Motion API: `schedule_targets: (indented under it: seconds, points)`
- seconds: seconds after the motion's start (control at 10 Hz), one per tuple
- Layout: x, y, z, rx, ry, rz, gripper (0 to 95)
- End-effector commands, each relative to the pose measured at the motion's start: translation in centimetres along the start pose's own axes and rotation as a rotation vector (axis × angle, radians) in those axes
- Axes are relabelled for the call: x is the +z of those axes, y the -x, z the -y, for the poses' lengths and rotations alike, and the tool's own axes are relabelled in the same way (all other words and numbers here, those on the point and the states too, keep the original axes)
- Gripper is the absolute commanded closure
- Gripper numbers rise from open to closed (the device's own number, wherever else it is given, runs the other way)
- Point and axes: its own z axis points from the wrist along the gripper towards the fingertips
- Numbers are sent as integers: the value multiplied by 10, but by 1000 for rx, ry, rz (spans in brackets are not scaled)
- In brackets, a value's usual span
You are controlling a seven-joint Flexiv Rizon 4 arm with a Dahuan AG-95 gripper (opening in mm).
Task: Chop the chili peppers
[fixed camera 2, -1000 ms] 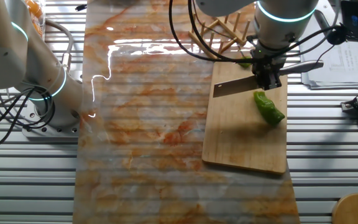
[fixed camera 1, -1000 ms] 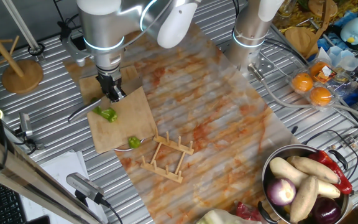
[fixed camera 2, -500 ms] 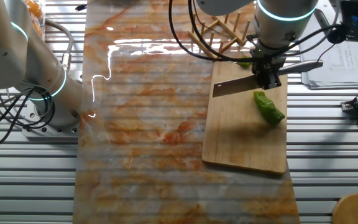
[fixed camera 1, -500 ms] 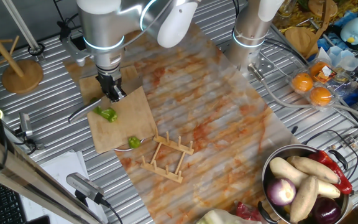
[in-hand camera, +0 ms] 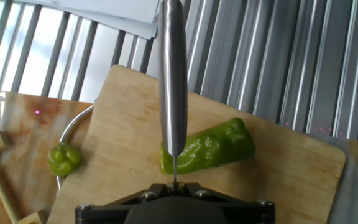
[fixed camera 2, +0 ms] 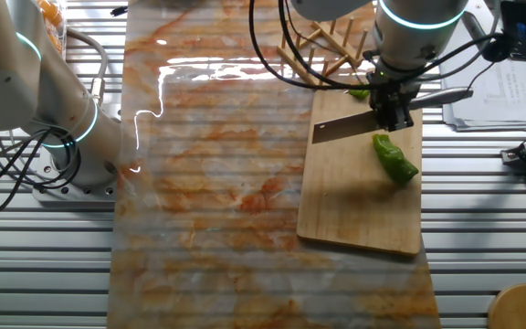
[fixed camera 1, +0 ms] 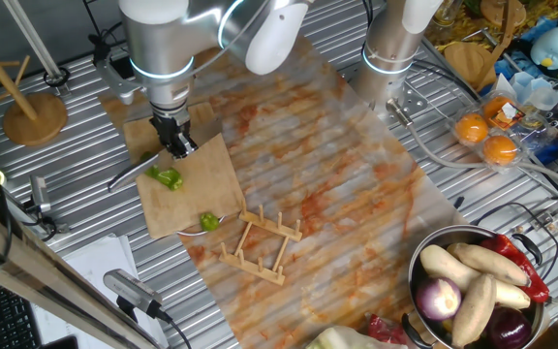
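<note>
**Observer:** So, how far along are you?

**Operator:** Barely started, I'd judge. My gripper (fixed camera 2: 394, 117) is clamped on the knife (fixed camera 2: 345, 130) by its blade, just past the handle, blade edge-down, hovering over the cutting board (fixed camera 2: 354, 201). In the hand view the blade (in-hand camera: 173, 74) lines up across one end of the big chili pepper piece (in-hand camera: 208, 148), which lies on the board uncut along its whole remaining length.

**Observer:** Anything already chopped?

**Operator:** One small green chunk (in-hand camera: 64, 159) sits at the board's edge, well apart from the large piece and close to the wooden rack (fixed camera 1: 257, 244). I read that as one cut made. It seems to rest on a thin metal rim there, but I can't tell what that rim belongs to.

**Observer:** What's left, then?

**Operator:** Most of it: the long piece (fixed camera 2: 395, 157) needs several more cuts. I can't tell from these views whether the blade is touching it yet.

**Observer:** And the containers?

**Operator:** A metal bowl (fixed camera 1: 422, 260) at the far corner of the tabletop (fixed camera 1: 511, 208) holds pale sweet potatoes (fixed camera 1: 473, 267), a purple onion (fixed camera 1: 440, 299) and long dark red peppers (fixed camera 1: 523, 264). None of that is mine to cut. A clear plastic tray (fixed camera 1: 468, 111) holds two oranges (fixed camera 1: 486, 139).
</note>
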Motion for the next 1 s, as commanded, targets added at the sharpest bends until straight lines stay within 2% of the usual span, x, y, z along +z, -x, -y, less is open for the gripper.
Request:
schedule_targets:
  seconds: [0.1,0.4,0.6,0.8,0.9,1.0]
  points:
    - [-1,-1,0,0,0,0,950]
    - [0,-3,0,-8,4,0,950]
    - [2,-3,1,-19,-10,1,950]
    - [8,-1,9,-21,-11,7,950]
    - [21,-2,21,-20,-9,31,950]
    - [26,-1,22,-16,8,43,950]
